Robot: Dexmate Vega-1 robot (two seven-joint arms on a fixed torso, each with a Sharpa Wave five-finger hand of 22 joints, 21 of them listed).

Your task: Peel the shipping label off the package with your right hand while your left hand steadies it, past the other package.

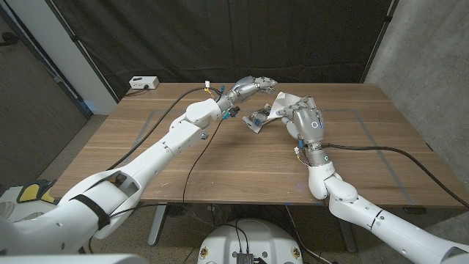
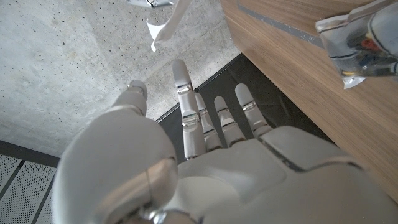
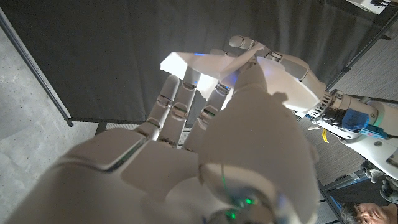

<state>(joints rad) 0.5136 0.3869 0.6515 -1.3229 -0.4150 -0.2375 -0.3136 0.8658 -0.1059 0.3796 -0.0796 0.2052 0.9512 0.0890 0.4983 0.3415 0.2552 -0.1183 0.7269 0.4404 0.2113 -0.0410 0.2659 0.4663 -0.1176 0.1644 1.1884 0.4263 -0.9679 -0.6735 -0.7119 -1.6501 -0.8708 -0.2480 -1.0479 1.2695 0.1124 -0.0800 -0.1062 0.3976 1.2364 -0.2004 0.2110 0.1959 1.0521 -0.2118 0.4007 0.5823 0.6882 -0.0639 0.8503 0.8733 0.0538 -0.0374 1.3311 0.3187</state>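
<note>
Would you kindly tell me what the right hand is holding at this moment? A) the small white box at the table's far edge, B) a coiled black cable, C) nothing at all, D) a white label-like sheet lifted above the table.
D: in the head view the right hand grips a white sheet raised off the package, and the right wrist view shows white paper pinched at its fingertips.
</note>
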